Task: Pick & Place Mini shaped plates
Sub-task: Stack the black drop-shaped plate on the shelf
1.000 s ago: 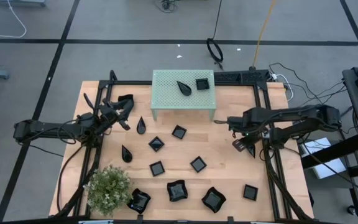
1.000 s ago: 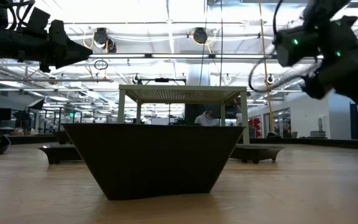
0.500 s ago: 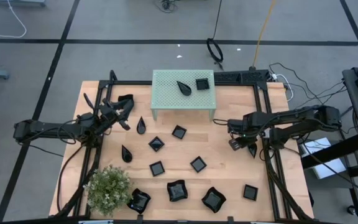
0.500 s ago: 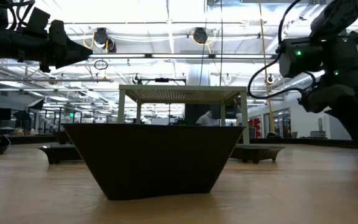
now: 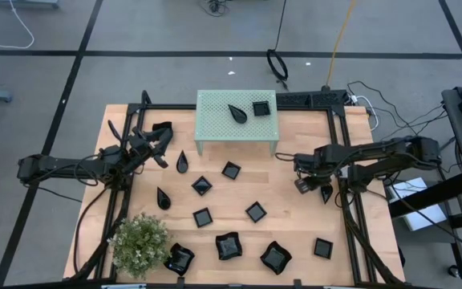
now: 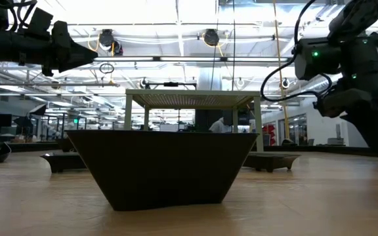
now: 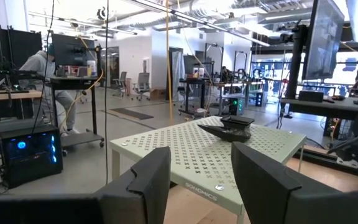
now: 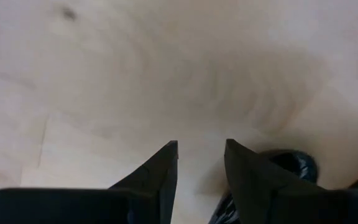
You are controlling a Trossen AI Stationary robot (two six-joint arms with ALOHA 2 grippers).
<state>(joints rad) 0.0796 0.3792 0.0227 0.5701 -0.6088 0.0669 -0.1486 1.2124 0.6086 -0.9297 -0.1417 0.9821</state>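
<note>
Both arms hover over the table, nothing gripped.

We see the left gripper [image 5: 165, 131] at left centre of the high view, fingers apart and empty, facing the mint-green stand [image 5: 215, 120]. The right gripper [image 5: 301, 185] sits right of centre, pointed down at bare wood table [image 5: 295, 225], fingers parted and empty. Two mini shaped plates [image 5: 261, 107] lie on the stand; the others are scattered across the centre and bottom, near the plant [image 5: 139, 241] at lower left.
</note>
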